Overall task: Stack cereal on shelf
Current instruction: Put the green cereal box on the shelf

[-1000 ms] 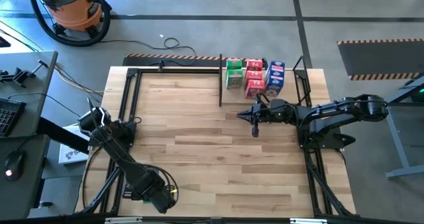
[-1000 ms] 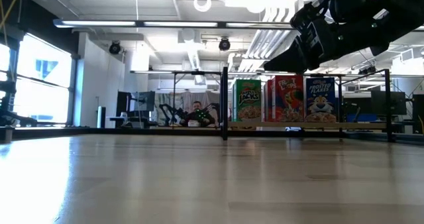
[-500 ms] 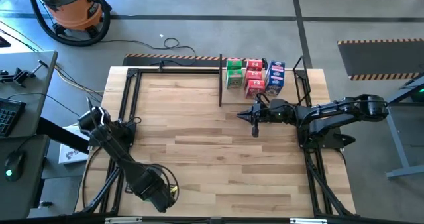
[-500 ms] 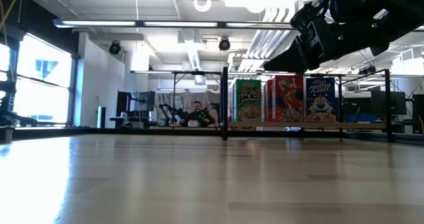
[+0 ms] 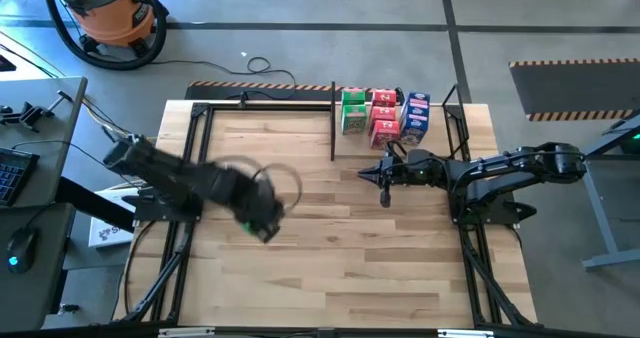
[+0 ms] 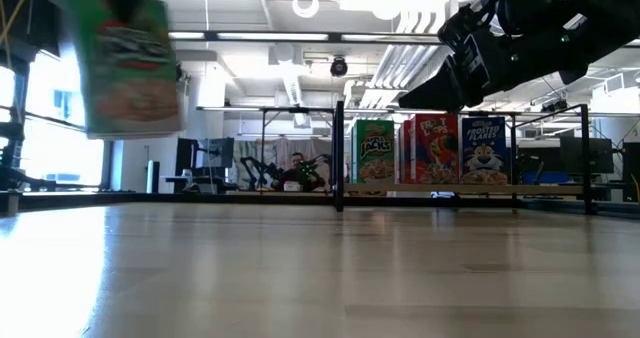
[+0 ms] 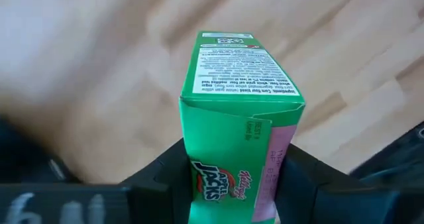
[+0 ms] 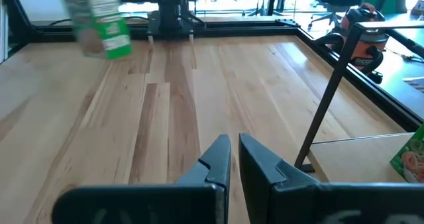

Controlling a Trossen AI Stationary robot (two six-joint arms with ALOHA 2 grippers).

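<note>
My left gripper (image 5: 262, 223) hangs over the left middle of the table, shut on a green cereal box (image 7: 238, 98). The box also shows high at the left of the low view (image 6: 125, 63) and far off in the right wrist view (image 8: 99, 18). The shelf (image 5: 333, 128), a thin black rod rack with an upright post, stands at the far edge. Green (image 5: 352, 111), red (image 5: 384, 118) and blue (image 5: 416, 116) boxes stand upright in it. My right gripper (image 5: 385, 193) waits shut, just in front of the shelf. My left gripper pinches the green box near its upper end (image 7: 228, 184), one finger (image 7: 165, 177) on each of two opposite faces. The fingers point down from above. The box hangs upright below them, lifted clear of the table.
Black frame rails (image 5: 190, 158) run along the table's left and right sides. Bare wood lies between my left gripper and the shelf. An orange shop vacuum (image 5: 105, 13) stands on the floor beyond the far left corner.
My left gripper has swung quickly from the table's near left corner toward the middle and up, rolling as it went. The green box has come along with it and now hangs high, clear of the table, in the low view.
</note>
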